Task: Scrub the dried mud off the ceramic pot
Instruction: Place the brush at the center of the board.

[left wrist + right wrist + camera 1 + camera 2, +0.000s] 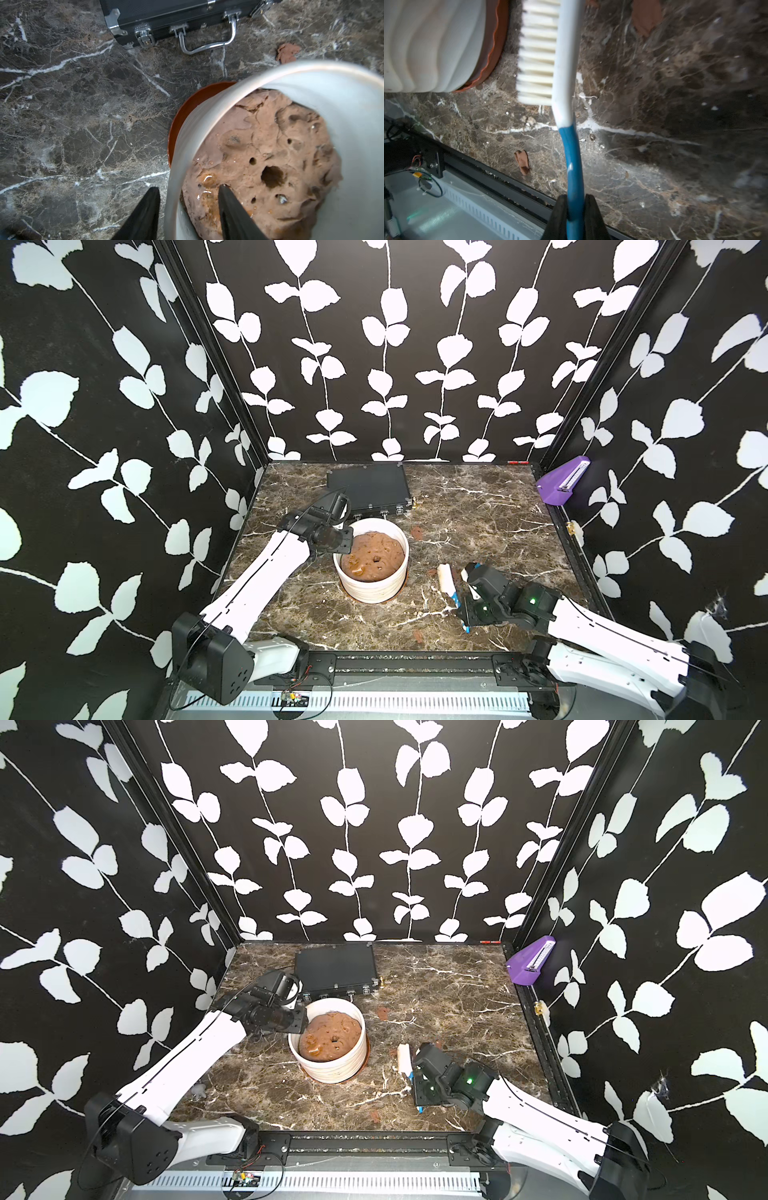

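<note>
Well, one wide white ribbed ceramic pot [374,585] sits on one orange-brown saucer [182,116], left of centre on the marble table [478,510], before one flat black case [368,489].
Left gripper [188,187] straddles its rim, fingers spread apart; right gripper [575,196] pinches one blue-handled white-bristled brush [560,62] nearby.

The left gripper [188,192] is held with jaws parted, while the right gripper [575,197] is clamped on a brush [572,155]

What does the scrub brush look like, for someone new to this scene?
Find the ceramic pot on the marble table. Beside it, not touching, the right gripper holds the brush. Only it has a blue handle and white bristles.
</note>
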Available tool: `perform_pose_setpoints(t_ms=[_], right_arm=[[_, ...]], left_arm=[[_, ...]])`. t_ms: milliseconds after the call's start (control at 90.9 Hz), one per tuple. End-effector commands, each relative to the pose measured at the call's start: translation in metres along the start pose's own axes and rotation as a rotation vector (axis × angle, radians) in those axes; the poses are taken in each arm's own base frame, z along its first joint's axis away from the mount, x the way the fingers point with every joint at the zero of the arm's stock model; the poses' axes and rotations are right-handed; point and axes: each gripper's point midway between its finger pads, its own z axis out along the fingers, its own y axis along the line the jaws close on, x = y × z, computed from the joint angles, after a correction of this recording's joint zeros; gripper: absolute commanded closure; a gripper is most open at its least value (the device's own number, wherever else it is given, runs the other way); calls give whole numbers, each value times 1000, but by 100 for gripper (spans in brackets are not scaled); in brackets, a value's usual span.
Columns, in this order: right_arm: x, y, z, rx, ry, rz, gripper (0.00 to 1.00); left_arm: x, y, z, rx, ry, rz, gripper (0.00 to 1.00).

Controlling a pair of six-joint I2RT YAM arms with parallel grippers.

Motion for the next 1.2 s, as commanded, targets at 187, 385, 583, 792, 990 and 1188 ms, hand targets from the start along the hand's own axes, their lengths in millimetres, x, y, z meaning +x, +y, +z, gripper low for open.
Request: perform_pose_setpoints(t_ms=[187, 385, 583, 792, 990, 1188], right_arm=[[23, -15, 39, 48, 146, 21, 100], [-28, 13, -40, 34, -111, -73, 100], [-58, -19, -95, 252, -259, -91, 100], [-71, -61, -101, 339, -278, 40, 100], [-67, -82, -90, 324, -244, 123, 100], [-67, -87, -79, 240, -235, 217, 100]], left_arm=[[-22, -14, -39, 99, -156, 9, 43], [-36, -24, -74, 169, -262, 24, 40], [-46, -41, -99, 280, -365, 61, 39], [-45, -27, -88, 180, -324, 71, 37], [-49, -12, -34, 34, -170, 98, 41], [-50, -4, 5, -44, -67, 90, 43]])
